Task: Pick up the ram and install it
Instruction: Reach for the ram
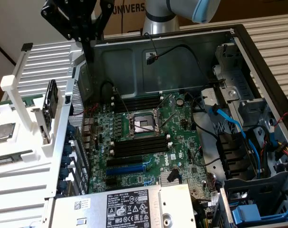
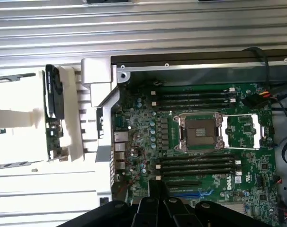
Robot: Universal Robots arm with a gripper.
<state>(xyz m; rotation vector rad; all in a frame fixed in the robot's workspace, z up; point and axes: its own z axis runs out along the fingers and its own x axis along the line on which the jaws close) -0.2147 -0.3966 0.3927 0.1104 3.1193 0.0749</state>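
Note:
My black gripper (image 1: 89, 57) hangs shut over the open computer case's wall, at the exterior view's upper left, with nothing visible between its fingers. In the wrist view the closed fingertips (image 2: 156, 188) sit over the motherboard (image 2: 200, 156). A thin dark green strip that looks like the ram (image 1: 13, 156) lies in a groove of the white rack (image 1: 25, 190) beside the case, well away from the gripper. Long black memory slots (image 1: 139, 146) with white end clips stand empty on both sides of the CPU socket (image 1: 141, 124).
A fan card (image 1: 50, 107) stands upright in the rack, and a silver chip (image 1: 4, 131) lies flat near it. A second green strip (image 1: 25, 99) sits in another groove. Blue cables (image 1: 229, 121), drive bays and a power supply (image 1: 129, 206) crowd the case's other sides.

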